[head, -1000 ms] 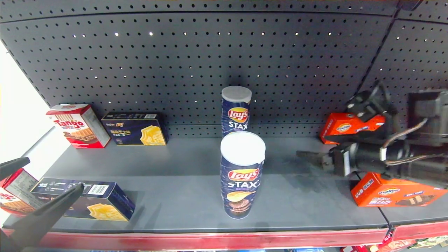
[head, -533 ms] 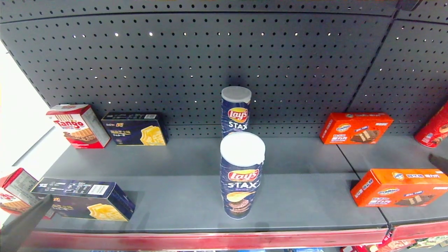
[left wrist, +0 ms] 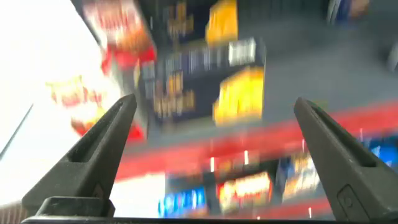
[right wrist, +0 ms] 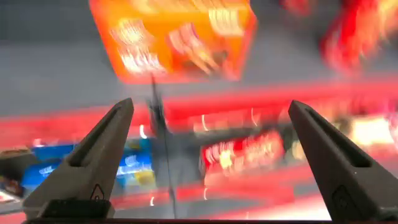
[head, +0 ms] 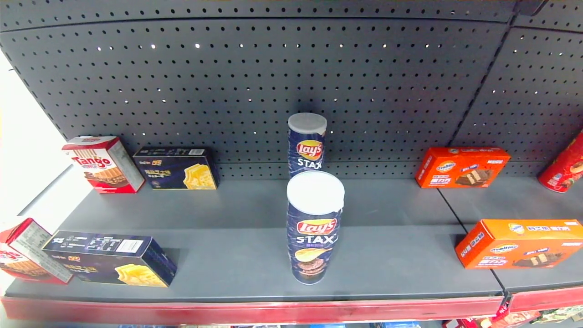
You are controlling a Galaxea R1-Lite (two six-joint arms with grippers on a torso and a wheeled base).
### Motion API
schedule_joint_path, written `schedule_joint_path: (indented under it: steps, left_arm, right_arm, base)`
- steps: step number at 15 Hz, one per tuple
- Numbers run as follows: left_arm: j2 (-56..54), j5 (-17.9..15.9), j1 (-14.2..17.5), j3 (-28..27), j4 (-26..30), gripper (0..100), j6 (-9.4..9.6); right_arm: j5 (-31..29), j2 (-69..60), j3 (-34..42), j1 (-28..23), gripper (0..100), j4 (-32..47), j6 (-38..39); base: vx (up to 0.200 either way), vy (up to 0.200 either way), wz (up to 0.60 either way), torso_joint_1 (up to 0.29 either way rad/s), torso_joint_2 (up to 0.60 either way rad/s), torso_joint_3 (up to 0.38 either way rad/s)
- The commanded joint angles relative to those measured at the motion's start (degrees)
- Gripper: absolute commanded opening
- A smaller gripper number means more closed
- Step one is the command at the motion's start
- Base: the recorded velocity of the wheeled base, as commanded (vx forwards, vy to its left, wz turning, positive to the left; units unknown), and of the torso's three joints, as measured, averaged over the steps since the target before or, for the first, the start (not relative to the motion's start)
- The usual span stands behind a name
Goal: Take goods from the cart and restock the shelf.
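Observation:
Two dark blue chip cans stand upright mid-shelf, one at the front [head: 314, 228] and one behind it [head: 307, 145] against the pegboard. In the left wrist view my left gripper [left wrist: 214, 104] is open and empty, off the shelf's front edge and facing a dark blue box [left wrist: 205, 81]. In the right wrist view my right gripper [right wrist: 211, 104] is also open and empty, in front of an orange box [right wrist: 174, 37] near the red shelf edge [right wrist: 249, 99].
The dark shelf [head: 227, 214] holds two red wafer boxes [head: 102, 164] [head: 27, 253] and two dark blue boxes [head: 109, 266] [head: 176, 167] on the left. Two orange boxes [head: 462, 166] [head: 519, 243] and a red can [head: 565, 166] sit on the right. Bare room lies either side of the cans.
The right arm pulled back off the shelf and left the head view to the right. The left gripper dropped out at the lower left. The goods stayed put.

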Motion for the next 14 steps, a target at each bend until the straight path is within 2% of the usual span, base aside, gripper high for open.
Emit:
schedule_joint_path:
  steps: [1,3,4,5,6,7,8,10,11,12,13,14]
  left_arm:
    - [-5.0,-0.03,0.01,1.92,0.82,100,-0.23]
    - [-5.0,-0.2,0.01,4.47,0.38,100,-0.32]
    - [-5.0,-1.96,-0.08,6.49,-0.41,100,-0.4]
    - [-4.92,-7.67,-0.08,6.75,1.17,100,-0.67]
    - [-4.92,-11.19,0.01,6.75,1.78,100,-1.2]
    - [-4.92,-11.19,0.01,6.75,1.78,100,-1.2]
    - [-4.83,-15.94,-3.07,6.23,4.51,100,-2.6]
    - [-5.0,-15.32,-12.82,6.4,4.6,100,-3.13]
    - [-5.09,-14.53,-13.09,6.31,4.6,100,-3.13]
    - [-5.53,-9.87,-11.77,6.4,4.6,100,-3.48]
    - [-6.94,-7.41,-6.32,6.4,4.6,100,-4.62]
    - [-7.64,-6.44,-3.77,6.49,4.51,100,-5.77]
  right_arm:
    - [2.29,-3.13,1.6,-0.47,100,2.23,2.22]
    - [4.22,-3.13,1.6,-0.47,100,2.76,-0.24]
    - [5.1,-3.13,1.6,-0.47,100,2.84,-1.47]
    - [5.02,-3.13,1.6,-0.56,100,2.84,-1.47]
    - [5.02,-3.13,1.6,-0.56,100,2.84,-1.47]
    - [5.02,-3.13,1.6,-0.56,100,2.84,-1.47]
    - [5.02,-3.04,1.6,-0.56,100,2.84,-1.65]
    - [5.02,-3.04,1.6,-0.56,100,2.84,-1.65]
    - [5.02,-3.04,1.6,-0.56,100,2.84,-1.65]
    - [5.02,-3.13,1.6,-0.56,100,2.84,-1.56]
    - [4.93,-3.13,1.6,-0.56,100,2.84,-1.47]
    - [4.93,-3.13,1.6,-0.56,100,2.84,-1.47]
  base:
    - [0.0,0.0,0.0,0.0,0.0,0.0]
    - [0.0,0.0,0.0,0.0,0.0,0.0]
    - [0.0,0.0,0.0,0.0,0.0,0.0]
    - [0.0,0.0,0.0,0.0,0.0,0.0]
    - [0.0,0.0,0.0,0.0,0.0,0.0]
    - [0.0,0.0,0.0,0.0,0.0,0.0]
    - [0.0,0.0,0.0,0.0,0.0,0.0]
    - [0.0,0.0,0.0,0.0,0.0,0.0]
    - [0.0,0.0,0.0,0.0,0.0,0.0]
    - [0.0,0.0,0.0,0.0,0.0,0.0]
    - [0.0,0.0,0.0,0.0,0.0,0.0]
    - [0.0,0.0,0.0,0.0,0.0,0.0]
